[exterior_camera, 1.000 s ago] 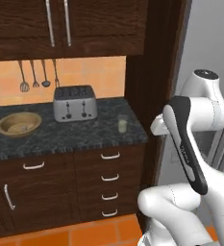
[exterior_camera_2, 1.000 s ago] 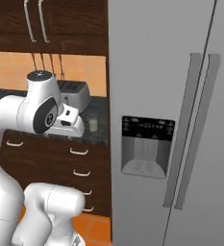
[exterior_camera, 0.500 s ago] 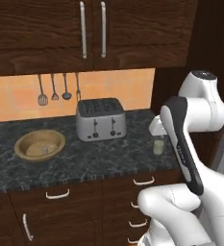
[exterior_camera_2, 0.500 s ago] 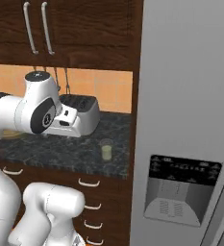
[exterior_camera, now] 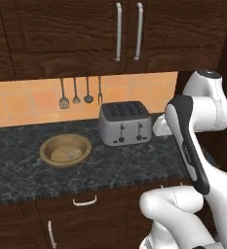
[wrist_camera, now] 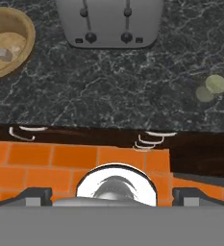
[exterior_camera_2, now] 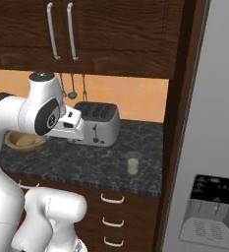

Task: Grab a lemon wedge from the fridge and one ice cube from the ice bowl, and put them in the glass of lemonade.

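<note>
Hand view: 1 glass of lemonade (wrist_camera: pixel 215 84), small, pale yellow-green; 1 toaster (wrist_camera: pixel 108 21); 1 wooden bowl (wrist_camera: pixel 7 45); fingers (wrist_camera: pixel 34 195) spread wide, empty.

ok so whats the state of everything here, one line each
claw: open, holding nothing, high above the floor in front of the counter
glass of lemonade: upright on the counter, holds pale yellow liquid
bowl: upright on the counter, something pale inside
toaster: upright, levers up
fridge: door shut
upper cabinets: doors shut
drawers: shut
</note>
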